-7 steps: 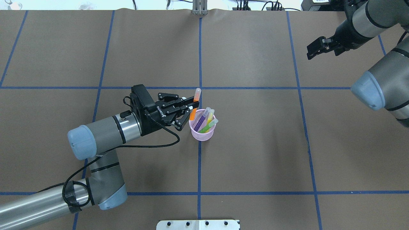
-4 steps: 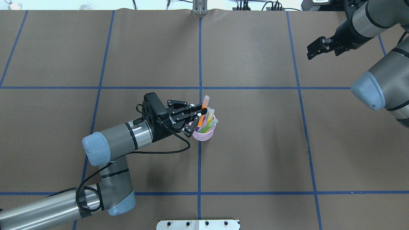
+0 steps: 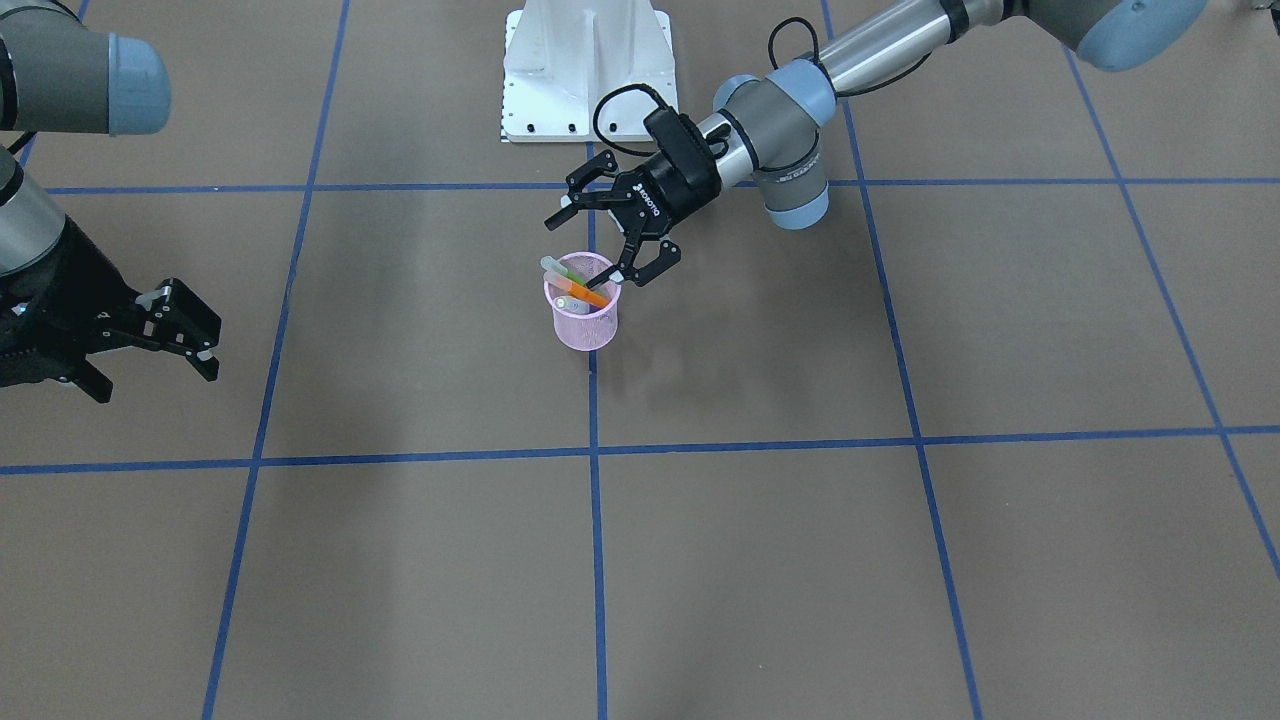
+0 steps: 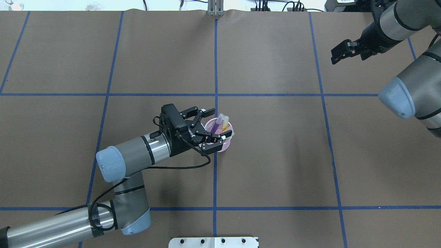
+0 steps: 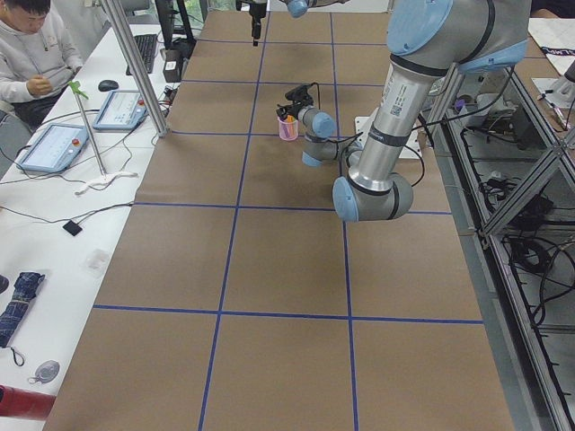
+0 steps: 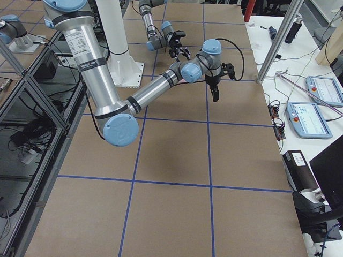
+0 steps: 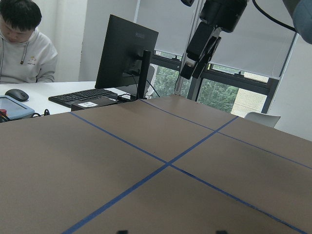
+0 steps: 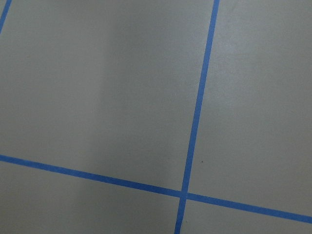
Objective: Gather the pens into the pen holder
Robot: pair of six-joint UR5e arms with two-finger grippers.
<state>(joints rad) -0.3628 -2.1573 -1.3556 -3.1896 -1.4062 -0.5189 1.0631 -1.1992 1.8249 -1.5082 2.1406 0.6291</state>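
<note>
Beneath left jaws, orange pen (image 3: 592, 296)

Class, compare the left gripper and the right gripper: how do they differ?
The left gripper is at the pink pen holder; the right gripper hangs far off over bare table. The left's wrist camera looks across the table, the right's down onto it. Both are black and open.

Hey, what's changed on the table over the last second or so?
The left gripper carried the orange pen to the right, over the pen holder, then opened and let it go. The pen now leans inside the holder. The right gripper, the holder, the purple pen and the yellow pen stayed where they were.
</note>
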